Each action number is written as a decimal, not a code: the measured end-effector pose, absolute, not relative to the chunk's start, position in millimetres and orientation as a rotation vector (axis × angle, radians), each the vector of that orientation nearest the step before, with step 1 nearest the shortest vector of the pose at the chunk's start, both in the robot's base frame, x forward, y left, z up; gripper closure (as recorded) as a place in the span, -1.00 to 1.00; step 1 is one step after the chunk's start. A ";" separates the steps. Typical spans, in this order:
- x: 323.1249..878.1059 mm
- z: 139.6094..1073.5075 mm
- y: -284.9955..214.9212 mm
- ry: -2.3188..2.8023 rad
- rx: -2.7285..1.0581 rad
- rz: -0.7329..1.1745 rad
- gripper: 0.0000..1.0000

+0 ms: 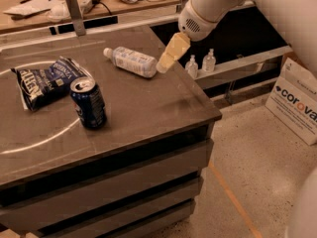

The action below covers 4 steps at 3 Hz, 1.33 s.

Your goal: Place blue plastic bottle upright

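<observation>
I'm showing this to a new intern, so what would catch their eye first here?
The arm's cream claw hangs right by the base end of the blue plastic bottle, which lies on its side toward the far side of the grey table. Nearer the camera, a dark blue soda can stands upright beside a crumpled blue snack bag.
</observation>
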State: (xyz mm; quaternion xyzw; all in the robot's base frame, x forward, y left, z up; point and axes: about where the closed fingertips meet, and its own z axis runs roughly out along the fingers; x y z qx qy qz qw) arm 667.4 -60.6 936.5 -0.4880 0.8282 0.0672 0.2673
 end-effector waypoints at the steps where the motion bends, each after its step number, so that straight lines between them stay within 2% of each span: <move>1: 692.5 918.2 -33.0 2.258 -1.331 0.212 -1.00; 4: 742.6 875.6 77.1 2.281 -1.498 0.283 -0.95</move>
